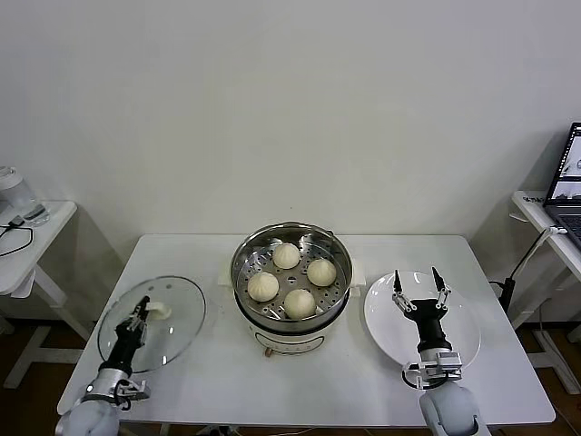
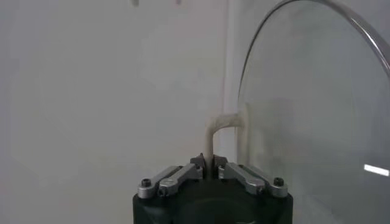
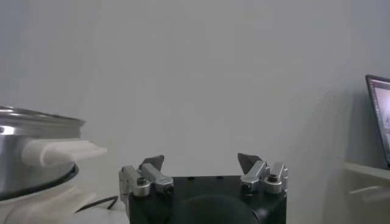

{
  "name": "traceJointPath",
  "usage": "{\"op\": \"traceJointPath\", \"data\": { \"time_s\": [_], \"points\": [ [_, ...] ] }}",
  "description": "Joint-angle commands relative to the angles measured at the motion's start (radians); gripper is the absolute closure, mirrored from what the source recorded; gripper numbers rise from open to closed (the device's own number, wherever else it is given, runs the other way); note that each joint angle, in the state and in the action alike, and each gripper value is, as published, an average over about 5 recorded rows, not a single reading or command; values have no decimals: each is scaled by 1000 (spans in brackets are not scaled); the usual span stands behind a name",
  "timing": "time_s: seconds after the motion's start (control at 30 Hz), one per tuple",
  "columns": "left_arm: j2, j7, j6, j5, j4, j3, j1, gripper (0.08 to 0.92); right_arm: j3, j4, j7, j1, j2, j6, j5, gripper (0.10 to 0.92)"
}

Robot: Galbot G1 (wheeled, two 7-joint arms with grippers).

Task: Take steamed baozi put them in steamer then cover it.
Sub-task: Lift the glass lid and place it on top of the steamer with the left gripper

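Note:
Several cream-white steamed baozi (image 1: 286,255) lie on the perforated tray inside the shiny steamer (image 1: 243,252) at the table's middle. The clear glass cover (image 1: 177,322) is at the table's left, tilted up. My left gripper (image 1: 141,313) is shut on the cover's cream-white handle (image 2: 214,131), and the glass (image 2: 317,109) fills the side of the left wrist view. My right gripper (image 1: 418,291) is open and empty above the flat white plate (image 1: 463,341) on the right. The steamer's side and handle (image 3: 58,152) show in the right wrist view.
A small side table (image 1: 32,245) with a kettle stands at the far left. A laptop (image 1: 567,186) sits on a desk at the far right. The white table (image 1: 218,381) carries the steamer, cover and plate.

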Motion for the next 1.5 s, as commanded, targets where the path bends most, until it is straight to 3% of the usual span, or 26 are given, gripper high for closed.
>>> {"op": "traceJointPath", "data": {
  "time_s": [0.03,0.27,0.5,0.9,1.23,1.5],
  "points": [
    [53,68,148,-139,-456,-94,77,814,1,-3,2,-4,1,-27,3,203],
    [58,168,275,-94,-656,16,1,814,4,-3,1,-9,19,-39,2,203],
    [24,252,446,-23,-743,313,-112,814,22,-5,5,-11,53,-38,-6,203],
    [-150,389,660,121,-563,659,-288,814,60,-14,12,3,102,-36,-19,203],
    [-226,457,707,232,-404,717,-368,814,75,-35,11,12,111,-32,-22,203],
    [-238,556,684,367,-375,721,-381,814,81,-49,10,19,114,-28,-22,203]
  ]
}}
